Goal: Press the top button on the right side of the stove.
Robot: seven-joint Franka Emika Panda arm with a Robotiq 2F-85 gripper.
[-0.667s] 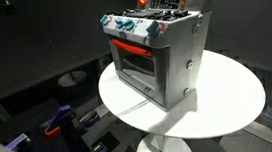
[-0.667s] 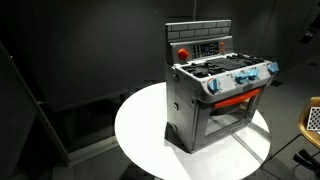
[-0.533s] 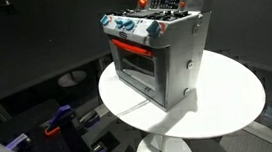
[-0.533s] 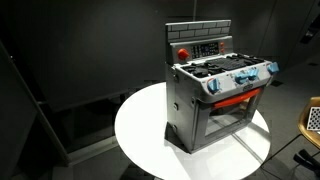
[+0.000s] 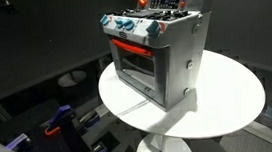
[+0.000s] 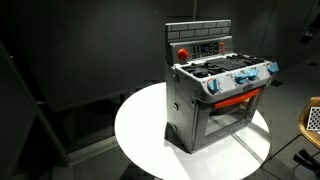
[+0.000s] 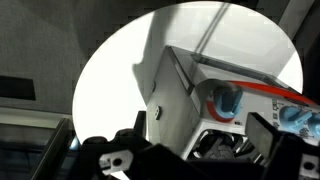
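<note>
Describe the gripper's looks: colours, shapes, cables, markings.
The wrist view shows it best: the gripper is black, with two blocky fingers and a pale grey part near one finger's base. No cables or markings show.

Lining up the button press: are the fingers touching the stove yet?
Apart. In an exterior view the stove stands alone on the table, nothing on it; the wrist view shows the fingers well short of it.

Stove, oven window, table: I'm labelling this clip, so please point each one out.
stove (image 5: 184, 56), exterior view, on its grey side wall.
oven window (image 5: 136, 71), exterior view, on the pane under the red trim.
table (image 6: 140, 125), exterior view, on the bare white top beside the stove.
</note>
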